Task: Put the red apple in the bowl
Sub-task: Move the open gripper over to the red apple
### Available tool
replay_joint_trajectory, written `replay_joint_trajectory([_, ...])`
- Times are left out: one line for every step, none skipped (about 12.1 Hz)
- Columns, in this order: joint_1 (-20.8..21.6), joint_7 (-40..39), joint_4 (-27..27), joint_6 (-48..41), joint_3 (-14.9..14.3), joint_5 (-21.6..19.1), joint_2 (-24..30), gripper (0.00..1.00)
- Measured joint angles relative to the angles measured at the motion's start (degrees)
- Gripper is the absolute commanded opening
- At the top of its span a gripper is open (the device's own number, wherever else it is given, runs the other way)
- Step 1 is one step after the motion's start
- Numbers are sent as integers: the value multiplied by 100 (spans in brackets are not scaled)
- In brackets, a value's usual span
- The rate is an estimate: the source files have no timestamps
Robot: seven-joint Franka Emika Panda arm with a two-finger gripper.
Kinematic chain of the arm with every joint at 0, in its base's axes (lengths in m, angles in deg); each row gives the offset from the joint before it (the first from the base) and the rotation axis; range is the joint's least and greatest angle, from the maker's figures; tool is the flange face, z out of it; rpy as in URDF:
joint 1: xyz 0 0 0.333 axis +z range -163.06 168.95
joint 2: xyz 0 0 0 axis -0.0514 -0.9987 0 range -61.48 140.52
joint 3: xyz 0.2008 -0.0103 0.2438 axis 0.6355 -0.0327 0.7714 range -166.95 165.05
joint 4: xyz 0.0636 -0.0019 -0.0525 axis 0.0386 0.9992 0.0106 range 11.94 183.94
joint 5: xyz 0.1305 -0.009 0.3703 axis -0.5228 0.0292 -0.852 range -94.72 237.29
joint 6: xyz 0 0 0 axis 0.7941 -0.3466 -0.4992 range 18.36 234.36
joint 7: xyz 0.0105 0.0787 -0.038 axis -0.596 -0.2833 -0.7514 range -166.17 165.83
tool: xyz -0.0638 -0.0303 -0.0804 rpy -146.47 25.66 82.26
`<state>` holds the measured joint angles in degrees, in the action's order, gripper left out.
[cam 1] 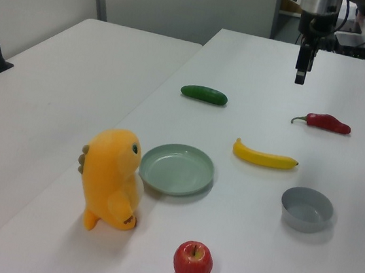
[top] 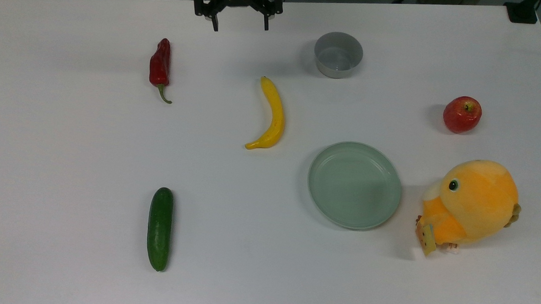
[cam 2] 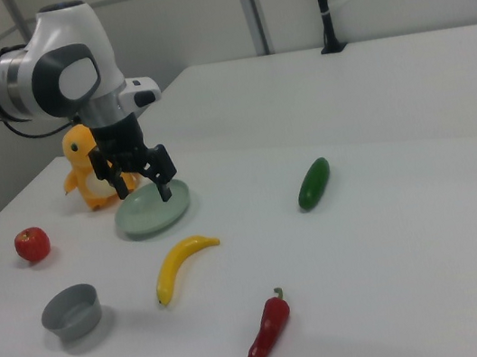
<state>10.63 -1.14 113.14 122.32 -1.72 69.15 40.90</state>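
We see the red apple point(top: 462, 114) resting on the white tabletop point(top: 69, 161) near the top view's right edge, well apart from the grey bowl point(top: 338, 54), which sits empty closer to the top view's far edge. The gripper point(top: 239, 25) hangs above that far edge, its jaws spread wide and holding nothing. A second white table point(cam 1: 52, 89) adjoins ours in the left view, with pale walls behind and a black post point(cam 2: 320, 0) standing at the far corner.
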Motion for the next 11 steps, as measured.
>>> replay_joint_trajectory([-16, 16, 2, 0, 64, 0, -58, 100])
replay_joint_trajectory([-16, 16, -3, 0, 70, 0, -58, 100])
replay_joint_trajectory([-16, 16, -10, 0, 82, 0, -57, 100])
replay_joint_trajectory([-16, 16, -12, 0, 89, 0, -57, 100])
replay_joint_trajectory([-16, 16, -11, 0, 90, 0, -58, 100])
replay_joint_trajectory([-14, 15, -8, 0, 91, 0, -60, 100])
replay_joint_trajectory([-13, 15, -3, 0, 94, 0, -71, 100])
replay_joint_trajectory([-9, 15, -2, 0, 99, 0, -99, 100])
replay_joint_trajectory([14, 15, -13, 96, 129, -1, -154, 100])
replay_joint_trajectory([48, 16, -34, 248, 203, -3, -230, 100])
replay_joint_trajectory([153, 53, -65, 426, 304, -5, -339, 100])
